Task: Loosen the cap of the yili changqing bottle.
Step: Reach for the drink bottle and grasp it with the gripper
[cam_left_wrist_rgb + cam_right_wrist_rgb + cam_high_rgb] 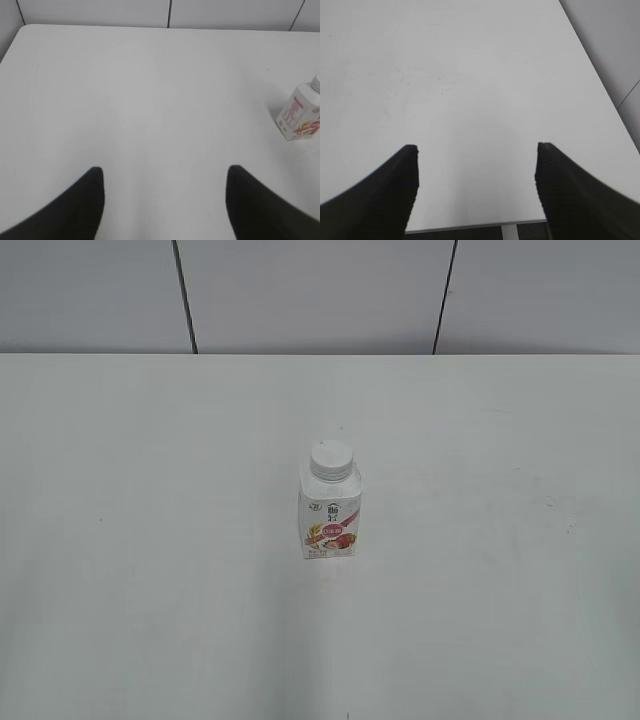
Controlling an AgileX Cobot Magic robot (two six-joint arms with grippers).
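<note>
The yili changqing bottle [330, 513] stands upright near the middle of the white table, white with a red-pink fruit label. Its white cap [331, 459] sits on the neck. The bottle also shows at the right edge of the left wrist view [300, 116], tilted by the camera angle, with the cap cut off by the frame edge. My left gripper [165, 172] is open and empty, well to the left of the bottle. My right gripper [476, 147] is open and empty over bare table near the front edge; the bottle is out of its view. Neither gripper shows in the exterior view.
The white table [150, 540] runs back to a grey panelled wall [300, 290]. The right wrist view shows the table's front edge [470, 226] and right edge [600, 80], with a table leg below.
</note>
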